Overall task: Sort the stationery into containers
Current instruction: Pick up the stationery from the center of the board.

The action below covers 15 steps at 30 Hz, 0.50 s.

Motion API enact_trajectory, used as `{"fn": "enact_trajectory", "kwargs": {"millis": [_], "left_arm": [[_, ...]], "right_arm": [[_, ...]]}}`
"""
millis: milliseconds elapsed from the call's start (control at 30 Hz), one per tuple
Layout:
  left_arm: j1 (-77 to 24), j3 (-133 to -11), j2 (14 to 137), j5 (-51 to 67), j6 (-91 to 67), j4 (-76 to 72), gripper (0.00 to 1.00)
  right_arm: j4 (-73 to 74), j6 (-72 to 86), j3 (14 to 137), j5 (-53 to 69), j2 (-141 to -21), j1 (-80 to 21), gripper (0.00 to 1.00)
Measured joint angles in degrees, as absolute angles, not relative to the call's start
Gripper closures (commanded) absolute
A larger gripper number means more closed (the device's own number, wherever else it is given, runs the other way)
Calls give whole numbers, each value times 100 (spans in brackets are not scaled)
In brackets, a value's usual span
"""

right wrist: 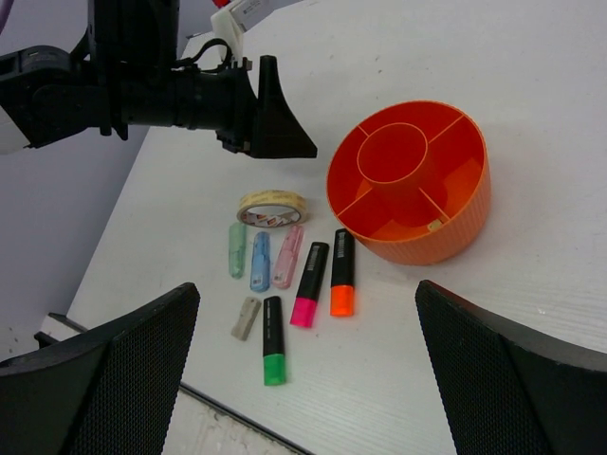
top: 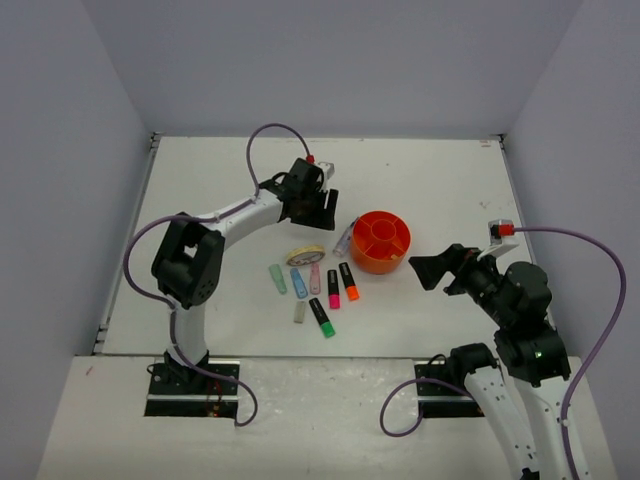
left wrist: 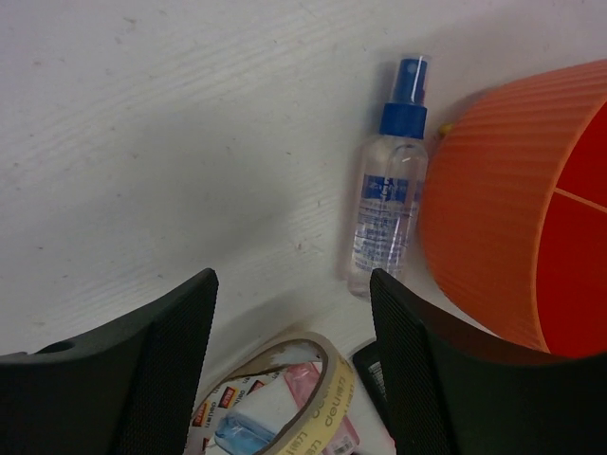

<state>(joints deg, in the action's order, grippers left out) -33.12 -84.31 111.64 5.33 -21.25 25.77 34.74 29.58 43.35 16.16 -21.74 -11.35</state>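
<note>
The round orange organiser [top: 381, 241] stands mid-table and also shows in the right wrist view [right wrist: 427, 242], with its compartments nearly bare. A cream tape roll [top: 305, 254] lies left of it. Pastel green [top: 277, 278], blue [top: 298, 283], pink [top: 315, 277] and grey [top: 299, 311] markers lie in front of the roll. So do black markers with pink [top: 333, 288], orange [top: 348, 281] and green [top: 321, 317] caps. A small clear spray bottle with a blue cap [left wrist: 387, 204] lies against the organiser's wall [left wrist: 503, 209]. My left gripper [left wrist: 292, 284] is open and empty above the tape roll [left wrist: 285, 398]. My right gripper [right wrist: 303, 294] is open and empty, right of the organiser.
Grey walls enclose the white table on three sides. The left arm [top: 235, 215] reaches across the left half of the table. The table's near edge [right wrist: 152, 379] lies just past the green-capped marker [right wrist: 272, 341].
</note>
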Motion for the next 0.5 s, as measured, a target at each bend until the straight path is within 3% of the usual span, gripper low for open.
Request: {"fn": "enact_trajectory", "kwargs": {"millis": [233,500], "left_arm": [[-3518,-8392,11312,892,-2122,2443,34],[-3545,-8340,11408,1011,-2128,2251,44]], "right_arm": [[3468,2958,4326,1635,-2174,-1135,1],[3468,2956,4283,1752,-2249,-1135,1]]}}
